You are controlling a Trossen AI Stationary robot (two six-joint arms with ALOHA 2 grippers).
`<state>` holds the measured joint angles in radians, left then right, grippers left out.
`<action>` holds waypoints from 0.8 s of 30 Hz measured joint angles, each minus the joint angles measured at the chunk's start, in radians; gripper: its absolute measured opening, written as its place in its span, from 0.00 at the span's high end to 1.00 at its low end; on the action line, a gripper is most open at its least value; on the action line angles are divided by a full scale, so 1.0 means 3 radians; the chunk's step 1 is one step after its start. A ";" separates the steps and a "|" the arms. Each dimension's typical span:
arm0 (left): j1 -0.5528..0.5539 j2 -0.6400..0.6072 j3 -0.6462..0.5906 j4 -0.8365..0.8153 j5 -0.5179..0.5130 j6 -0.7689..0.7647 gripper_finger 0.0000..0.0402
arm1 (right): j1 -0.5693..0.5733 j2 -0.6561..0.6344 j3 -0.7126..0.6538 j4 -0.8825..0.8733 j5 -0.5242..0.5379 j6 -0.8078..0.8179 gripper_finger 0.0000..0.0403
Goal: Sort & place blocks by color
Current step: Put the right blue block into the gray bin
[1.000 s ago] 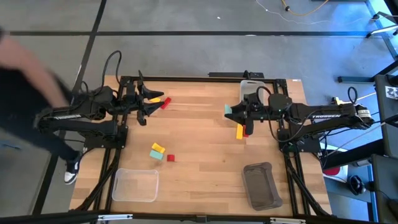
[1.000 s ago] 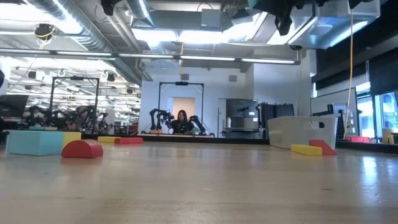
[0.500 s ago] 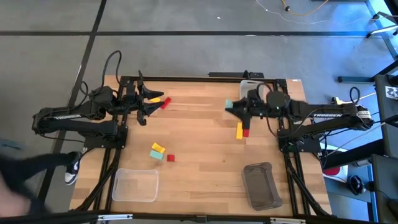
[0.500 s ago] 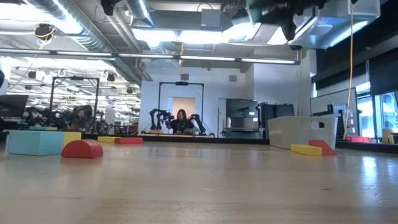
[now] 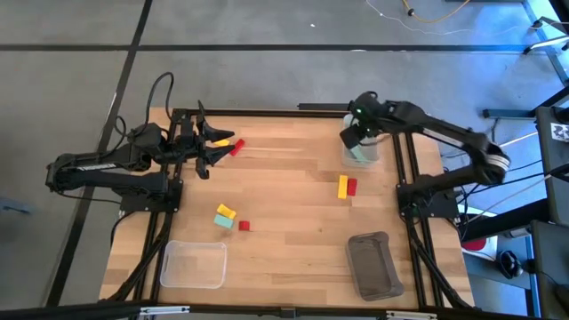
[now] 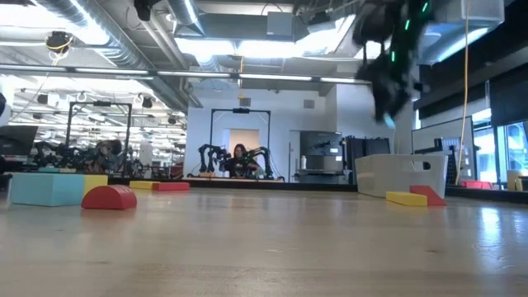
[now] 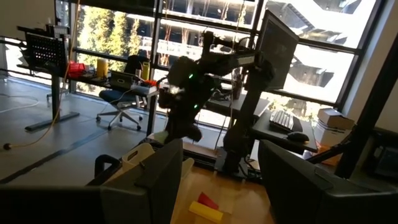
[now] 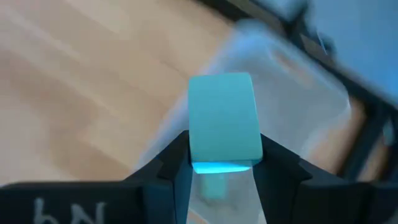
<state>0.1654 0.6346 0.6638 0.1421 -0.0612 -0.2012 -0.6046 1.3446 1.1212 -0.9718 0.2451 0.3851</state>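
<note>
My right gripper [image 5: 353, 136] hangs over the white bin [image 5: 363, 153] at the table's far right, shut on a pale teal block [image 8: 224, 121]. The low view shows the gripper [image 6: 388, 103] high above the bin [image 6: 396, 176]. My left gripper [image 5: 210, 148] waits raised at the far left, open [image 7: 217, 180] with nothing between its fingers; a yellow block [image 5: 224, 142] and a red block [image 5: 236, 148] lie on the table by it. A yellow bar [image 5: 342, 187] and a red block [image 5: 352, 187] lie near the bin. A yellow [image 5: 225, 212], a teal [image 5: 224, 222] and a red block [image 5: 244, 226] lie left of centre. My right gripper pinches the teal block between its two fingers by two opposite sides, at the end nearest the wrist [image 8: 249, 154]. The fingers slant steeply down from above. The block sticks out past the fingertips, lifted clear above the white bin.
A clear bin [image 5: 193, 264] stands at the near left and a grey bin [image 5: 374, 265] at the near right. Bare wood lies between them and across the table's middle. A small teal shape [image 8: 214, 186] shows below the held block, inside the white bin.
My right gripper has swung from the table's middle right toward the far right corner and tipped from level to steeply down. It carries the teal block, now over the white bin. A person at the left has left the high view.
</note>
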 joint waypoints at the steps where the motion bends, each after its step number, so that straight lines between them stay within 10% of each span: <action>1: -0.0001 0.0001 -0.0001 0.0000 0.0000 0.0000 0.50 | -0.0084 0.0091 -0.0071 0.0016 -0.0003 0.0007 0.67; 24: -0.0001 0.0001 0.0000 0.0001 -0.0003 0.0005 0.50 | -0.0485 0.0952 -0.0445 0.0466 -0.0184 0.0182 0.67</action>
<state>0.1650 0.6348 0.6637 0.1423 -0.0620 -0.1997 -0.7500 1.6302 0.9878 -0.8320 0.1898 0.4395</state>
